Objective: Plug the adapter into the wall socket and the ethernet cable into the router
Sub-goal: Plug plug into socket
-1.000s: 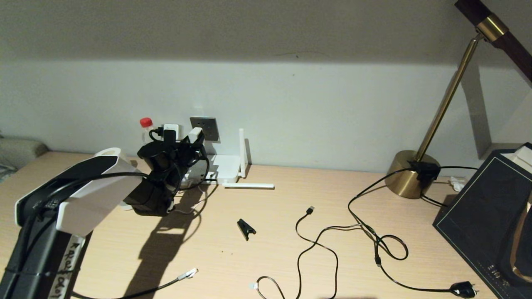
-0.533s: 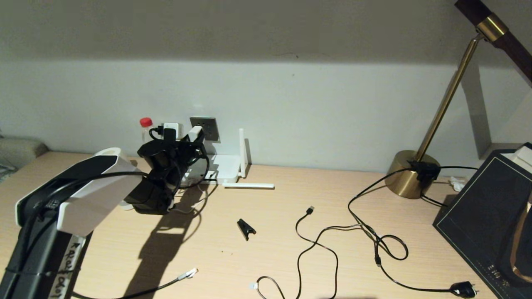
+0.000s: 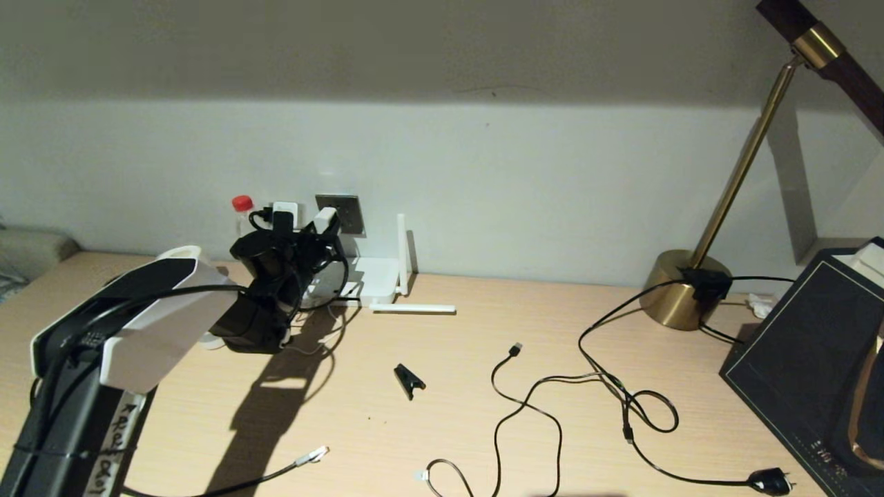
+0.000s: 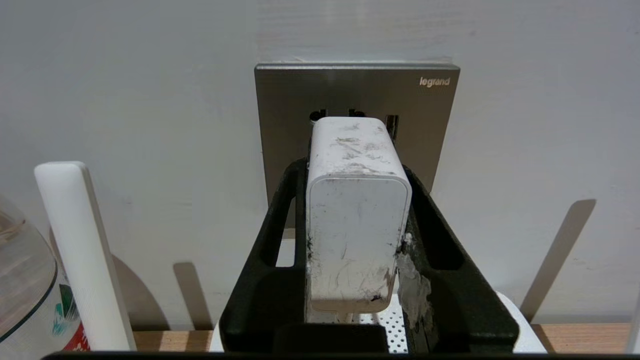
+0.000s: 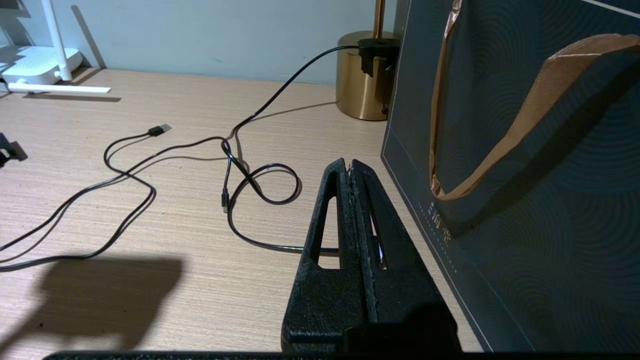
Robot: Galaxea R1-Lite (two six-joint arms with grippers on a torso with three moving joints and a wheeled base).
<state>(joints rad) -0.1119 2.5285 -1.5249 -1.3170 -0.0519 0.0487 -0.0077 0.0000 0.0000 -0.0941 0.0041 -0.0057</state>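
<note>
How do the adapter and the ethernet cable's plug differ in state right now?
The adapter is clamped in the left gripper, raised at the wall socket; the ethernet cable lies loose on the desk, ungripped. The adapter is a scuffed white block; the cable is black with a clear tip. The adapter nearly meets the faceplate; the cable's tip lies well short of the router. Neither looks plugged in.

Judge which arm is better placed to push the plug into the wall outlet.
Left. The left gripper already clamps the small white cube-shaped adapter right in front of the square grey metallic wall socket. The right gripper sits shut beside the dark paper bag.
</note>
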